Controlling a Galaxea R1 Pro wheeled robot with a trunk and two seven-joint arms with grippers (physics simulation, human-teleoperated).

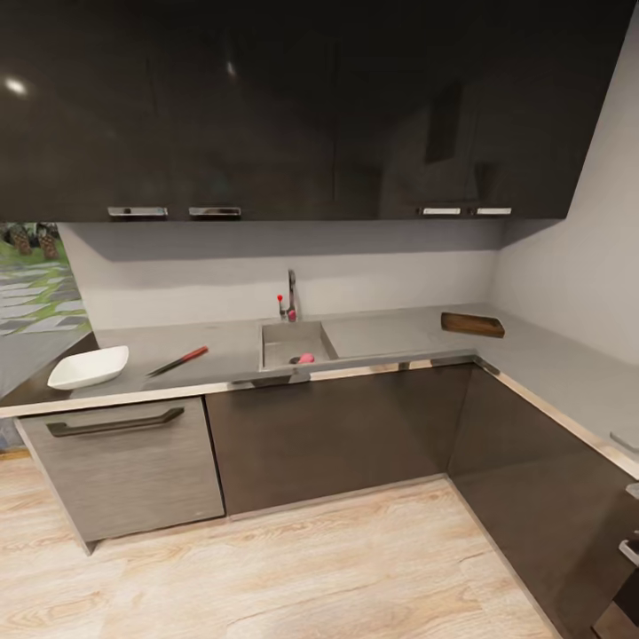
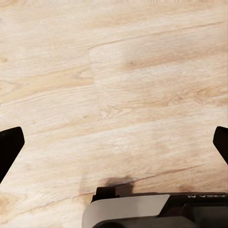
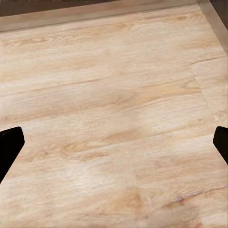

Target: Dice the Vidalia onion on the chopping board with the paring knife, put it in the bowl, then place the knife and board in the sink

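Head view: L-shaped kitchen corner, grey countertop [image 1: 222, 342] under glossy black upper cabinets [image 1: 266, 106] with chrome handles. Light wood floor [image 1: 293, 568] in front of dark lower cabinets.

Sink [image 1: 297, 343] sits near the middle of the long run, tap [image 1: 290, 295] and small red-knobbed lever [image 1: 280, 302] at its back edge. Onion [image 1: 306, 358], pinkish, lies inside the basin at the front, next to the drain. Flat drainboard runs off the basin on the side toward the corner.

Knife [image 1: 177, 361] lies flat on the counter between the sink and the bowl, on a diagonal; its handle end reads reddish here, blade dark. Bowl [image 1: 88, 367], white and shallow, stands near the counter's front edge, just past the knife and apart from it. Board [image 1: 472, 325], dark brown, lies on the counter beyond the drainboard, near the corner wall, well apart from the sink basin.

Left wrist view: left gripper [image 2: 114, 142] points down at bare wood floor; dark fingertips [image 2: 9, 147] sit at opposite edges, spread wide, nothing between them. Part of the robot's own body shows below.

Right wrist view: right gripper [image 3: 114, 145] likewise over floor, fingertips [image 3: 10, 147] spread wide, holding nothing. A dark cabinet base strip runs along the far edge.
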